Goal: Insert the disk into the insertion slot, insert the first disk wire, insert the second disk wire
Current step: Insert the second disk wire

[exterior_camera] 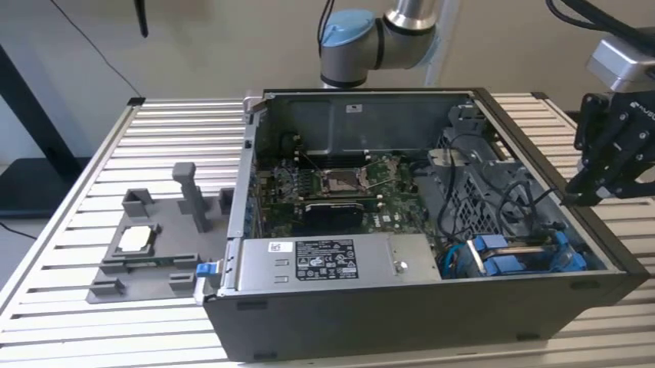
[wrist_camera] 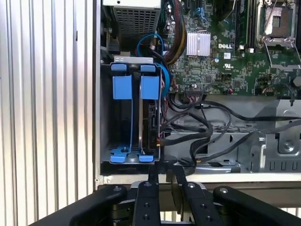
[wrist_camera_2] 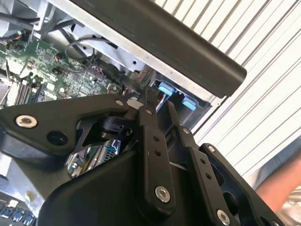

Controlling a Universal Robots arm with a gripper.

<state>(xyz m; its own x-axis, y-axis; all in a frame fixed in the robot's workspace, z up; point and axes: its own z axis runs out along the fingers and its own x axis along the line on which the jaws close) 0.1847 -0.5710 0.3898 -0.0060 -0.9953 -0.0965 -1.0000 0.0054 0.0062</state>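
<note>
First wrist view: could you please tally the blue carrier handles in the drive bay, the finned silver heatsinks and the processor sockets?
Blue carrier handles: 2
Finned silver heatsinks: 1
Processor sockets: 1
Total: 4

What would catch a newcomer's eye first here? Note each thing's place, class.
An open computer case dominates the slatted table, its green motherboard exposed. Bright blue fittings mark the insertion slot in its near corner at the exterior view's right, and the black gripper hangs by that side's wall.
</note>
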